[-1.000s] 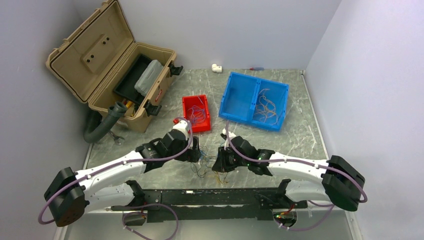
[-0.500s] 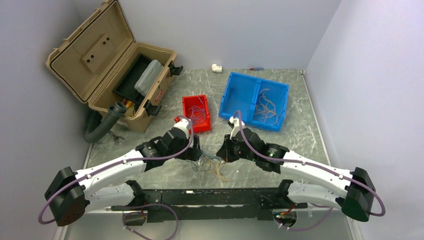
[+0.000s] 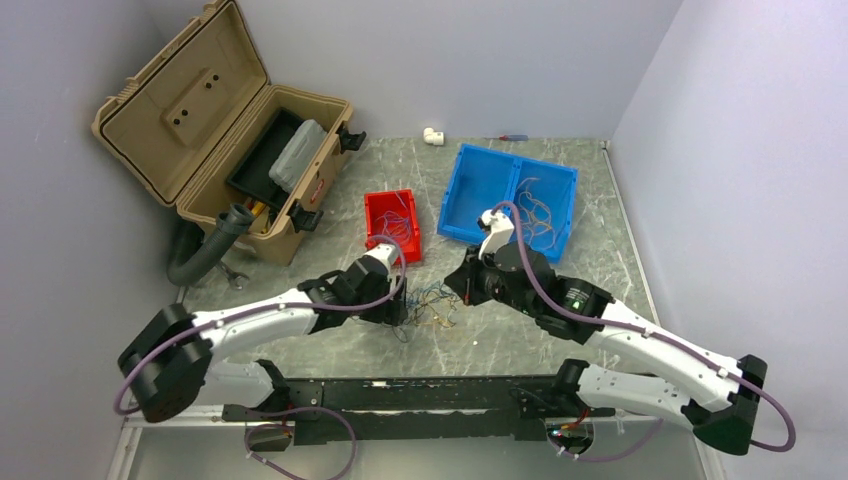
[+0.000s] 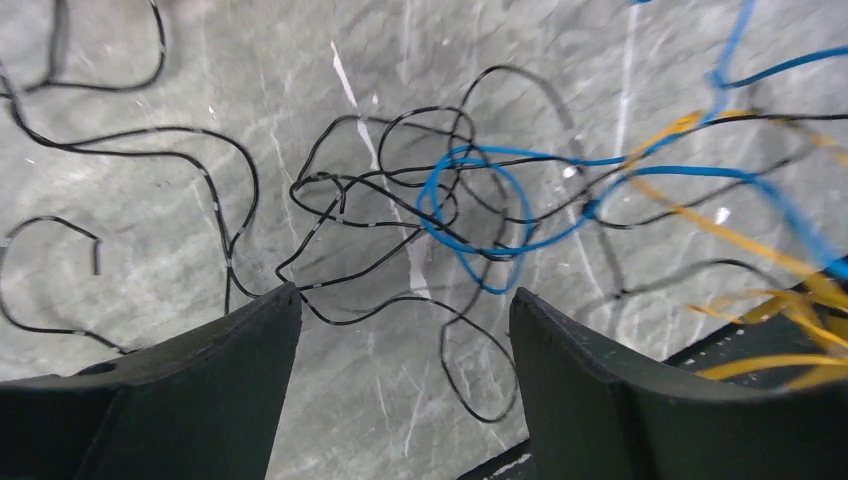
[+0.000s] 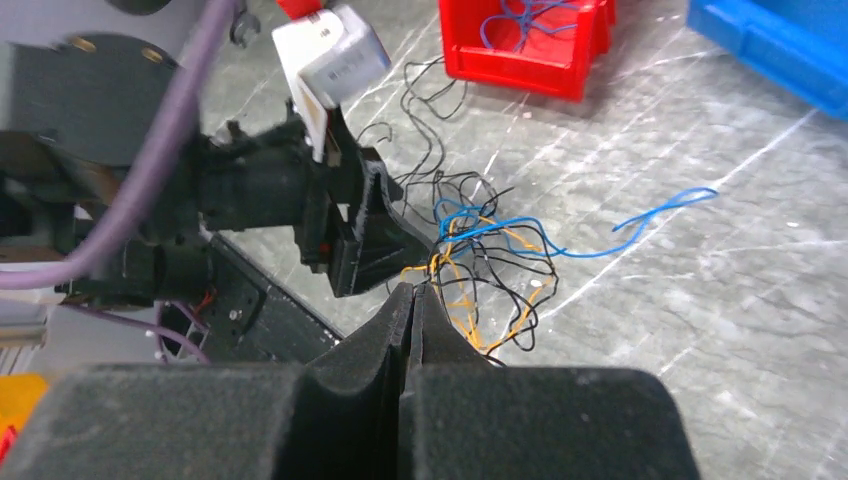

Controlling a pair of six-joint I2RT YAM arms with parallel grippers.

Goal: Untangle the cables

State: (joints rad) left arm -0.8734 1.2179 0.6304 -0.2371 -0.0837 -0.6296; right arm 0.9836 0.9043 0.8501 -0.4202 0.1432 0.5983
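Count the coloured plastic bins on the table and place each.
2. The red bin sits mid-table, just beyond the tangled cables; the blue bin lies right of it, slightly farther back. None seems hidden.

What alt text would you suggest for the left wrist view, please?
The open left gripper frames a loose tangle of thin cables on a grey marbled table. Black cables sprawl across the frame, a blue cable loops at centre, and yellow-orange cables run off the right edge.

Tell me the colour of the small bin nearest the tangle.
The small bin is red; right wrist view shows it best.
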